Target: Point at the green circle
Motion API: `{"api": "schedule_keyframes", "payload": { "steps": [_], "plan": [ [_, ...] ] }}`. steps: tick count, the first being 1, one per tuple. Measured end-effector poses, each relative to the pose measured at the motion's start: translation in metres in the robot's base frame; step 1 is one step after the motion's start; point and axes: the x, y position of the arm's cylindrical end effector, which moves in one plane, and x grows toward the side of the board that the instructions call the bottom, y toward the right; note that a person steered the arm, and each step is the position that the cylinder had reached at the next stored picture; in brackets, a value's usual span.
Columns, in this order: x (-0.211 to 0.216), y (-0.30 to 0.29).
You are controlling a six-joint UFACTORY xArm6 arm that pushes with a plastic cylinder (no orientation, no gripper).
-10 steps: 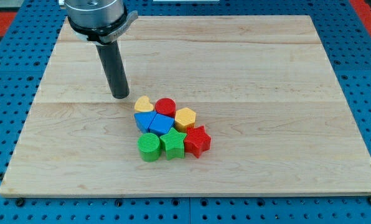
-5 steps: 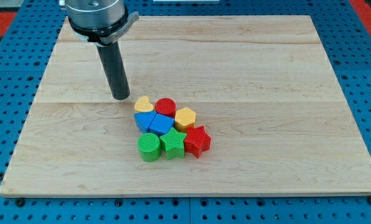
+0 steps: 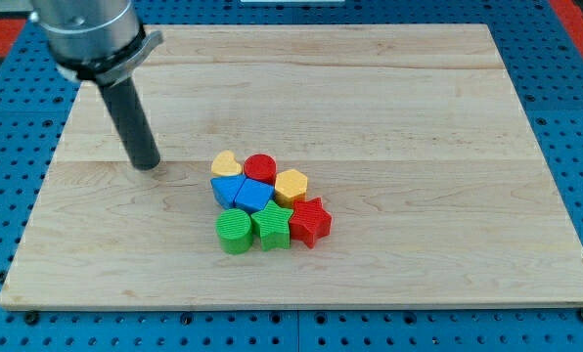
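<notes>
The green circle (image 3: 235, 232) sits at the bottom left of a tight cluster of blocks near the middle of the wooden board (image 3: 419, 117). Beside it on its right are a green star (image 3: 272, 226) and a red star (image 3: 310, 221). Above them are a blue block (image 3: 226, 189), a blue pentagon-like block (image 3: 253, 195), a yellow hexagon (image 3: 291, 185), a red circle (image 3: 260, 167) and a yellow heart (image 3: 226, 162). My tip (image 3: 147, 164) stands on the board to the upper left of the cluster, well apart from the green circle and touching no block.
The board lies on a blue perforated table (image 3: 8, 215). A red area (image 3: 577, 18) shows at the view's top right corner.
My tip has moved toward the view's left and slightly down, away from the yellow heart. The blocks have not moved.
</notes>
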Motion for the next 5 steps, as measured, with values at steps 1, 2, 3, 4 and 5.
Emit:
{"api": "schedule_keyframes", "payload": {
  "steps": [1, 2, 3, 4, 5],
  "plan": [
    [0.057, 0.018],
    [0.095, 0.062],
    [0.113, 0.066],
    [0.113, 0.094],
    [0.113, 0.101]
  ]
}}
